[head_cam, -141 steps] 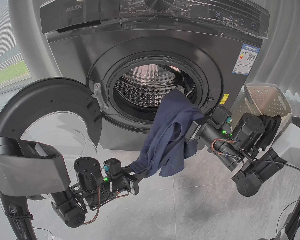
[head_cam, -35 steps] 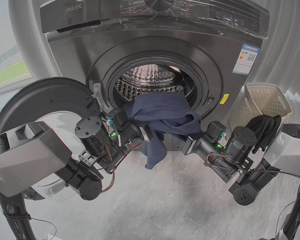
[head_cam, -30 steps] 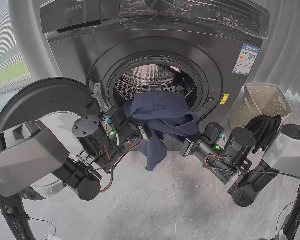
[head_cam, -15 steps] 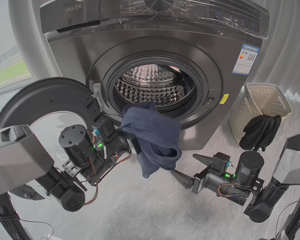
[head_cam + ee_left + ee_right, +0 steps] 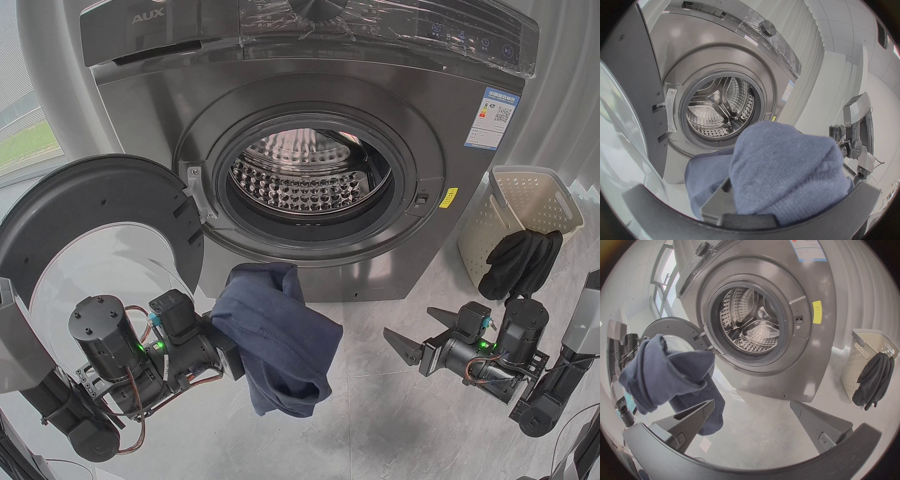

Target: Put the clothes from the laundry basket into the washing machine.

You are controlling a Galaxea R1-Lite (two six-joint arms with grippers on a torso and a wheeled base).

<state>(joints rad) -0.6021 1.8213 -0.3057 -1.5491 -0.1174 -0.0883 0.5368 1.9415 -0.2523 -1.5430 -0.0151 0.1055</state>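
Left hand (image 5: 240, 350) clamps navy garment (image 5: 281, 344); right hand (image 5: 407, 322) wide open; yellow sticker (image 5: 447, 197) on washing machine (image 5: 156, 112)

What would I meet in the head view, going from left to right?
door → blue garment → right gripper → basket

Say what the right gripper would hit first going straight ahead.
Probably the washing machine's lower front, below the drum opening. The hanging blue garment lies close beside the right gripper's line, so depth leaves doubt.
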